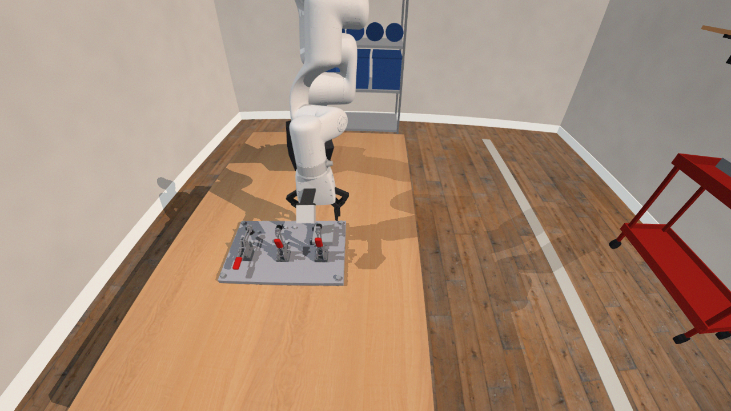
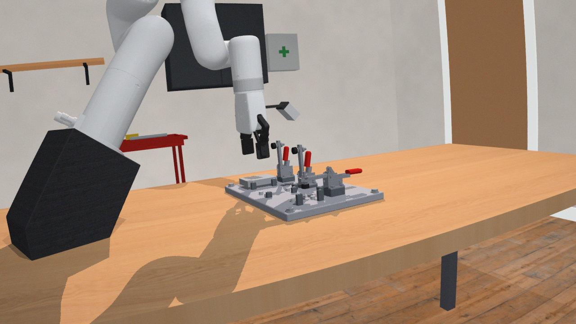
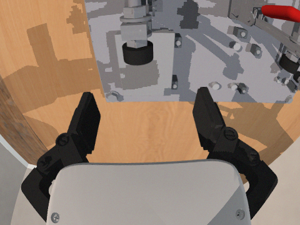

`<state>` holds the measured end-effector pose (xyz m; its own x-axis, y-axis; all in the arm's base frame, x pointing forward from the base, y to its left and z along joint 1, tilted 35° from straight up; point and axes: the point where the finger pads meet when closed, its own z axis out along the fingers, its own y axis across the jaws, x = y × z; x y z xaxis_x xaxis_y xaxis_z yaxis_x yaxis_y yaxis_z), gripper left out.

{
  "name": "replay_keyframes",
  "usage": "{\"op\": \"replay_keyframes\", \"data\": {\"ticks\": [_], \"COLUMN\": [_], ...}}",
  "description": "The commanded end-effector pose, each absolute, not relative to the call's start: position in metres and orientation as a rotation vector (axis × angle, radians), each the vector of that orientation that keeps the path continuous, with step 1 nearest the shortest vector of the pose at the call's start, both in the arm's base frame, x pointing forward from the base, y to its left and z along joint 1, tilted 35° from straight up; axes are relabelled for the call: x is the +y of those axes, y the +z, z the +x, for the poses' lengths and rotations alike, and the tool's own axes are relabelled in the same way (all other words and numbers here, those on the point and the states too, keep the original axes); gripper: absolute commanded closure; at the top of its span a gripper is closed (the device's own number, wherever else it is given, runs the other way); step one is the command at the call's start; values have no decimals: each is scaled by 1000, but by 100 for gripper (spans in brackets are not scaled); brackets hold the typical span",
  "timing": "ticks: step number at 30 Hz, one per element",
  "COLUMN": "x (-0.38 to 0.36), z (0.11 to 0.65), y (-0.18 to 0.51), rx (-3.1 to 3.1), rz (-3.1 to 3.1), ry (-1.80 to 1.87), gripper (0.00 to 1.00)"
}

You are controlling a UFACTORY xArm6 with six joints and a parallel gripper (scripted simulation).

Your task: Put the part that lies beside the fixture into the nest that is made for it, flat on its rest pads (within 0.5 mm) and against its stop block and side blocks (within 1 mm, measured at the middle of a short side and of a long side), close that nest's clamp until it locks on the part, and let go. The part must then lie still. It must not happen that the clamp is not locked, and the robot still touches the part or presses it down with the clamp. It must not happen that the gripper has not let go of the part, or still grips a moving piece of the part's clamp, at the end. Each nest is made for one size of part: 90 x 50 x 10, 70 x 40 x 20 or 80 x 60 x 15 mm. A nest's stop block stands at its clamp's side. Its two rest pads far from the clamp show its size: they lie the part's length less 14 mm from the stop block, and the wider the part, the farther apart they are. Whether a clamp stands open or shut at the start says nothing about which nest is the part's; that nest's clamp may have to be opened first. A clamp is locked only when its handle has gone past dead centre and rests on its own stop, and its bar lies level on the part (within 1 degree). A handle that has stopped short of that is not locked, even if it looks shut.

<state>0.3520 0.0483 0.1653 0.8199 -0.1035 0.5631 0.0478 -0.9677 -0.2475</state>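
Observation:
The grey fixture plate (image 1: 283, 253) lies on the wooden table and carries three nests, each with a red-handled clamp. A flat grey part (image 3: 162, 62) lies in the end nest nearest the arm, under an open clamp (image 3: 135, 12) whose red handle stands upright; the part also shows in the exterior view (image 2: 255, 182). The middle clamp (image 2: 307, 158) also stands upright. The far clamp's handle (image 2: 353, 171) lies level. My gripper (image 3: 145, 101) (image 2: 255, 150) is open and empty, raised above the plate's edge on the arm's side, clear of the clamp.
The arm's black base (image 2: 68, 189) stands on the table behind the fixture. A red cart (image 1: 685, 250) stands on the floor at the right and a shelf with blue boxes (image 1: 380, 66) at the back wall.

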Motion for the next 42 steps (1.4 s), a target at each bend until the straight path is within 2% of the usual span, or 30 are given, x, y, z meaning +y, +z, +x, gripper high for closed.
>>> {"op": "replay_keyframes", "data": {"ticks": [1,9,10,18,29,42], "x": [50,50,50,48,35,28], "z": [352,352,352,347,311,292], "y": [169,169,169,177,232,261], "rx": [60,60,60,60,60,60], "rz": [-2805,-2805,-2805,-2805,-2805,-2805], "ry": [-827,-827,-827,-827,-827,-827], "gripper": [0,0,53,53,53,53]}}
